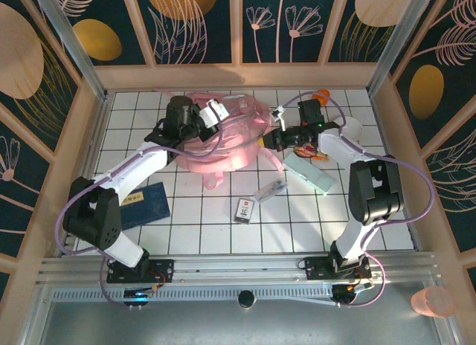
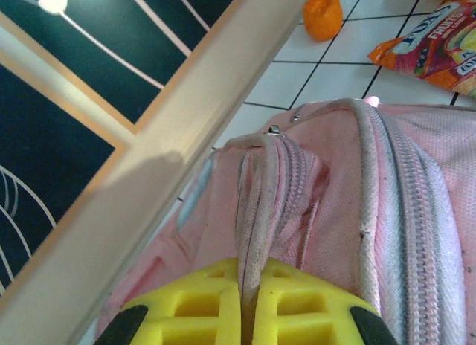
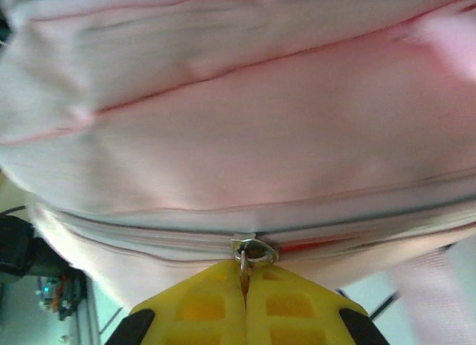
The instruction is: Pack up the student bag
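Top camera: the student bag (image 1: 223,140) lies far-centre on the table (image 1: 335,226), long axis roughly 9 to 3 o'clock, straps trailing toward 6; which end is its top is unclear. A blue book (image 1: 145,204) lies at its 8 o'clock and a small box (image 1: 244,209) at 6. Left wrist: the left gripper (image 2: 248,285) pinches a bag seam. Right wrist: the right gripper (image 3: 245,278) pinches the zip pull (image 3: 255,252).
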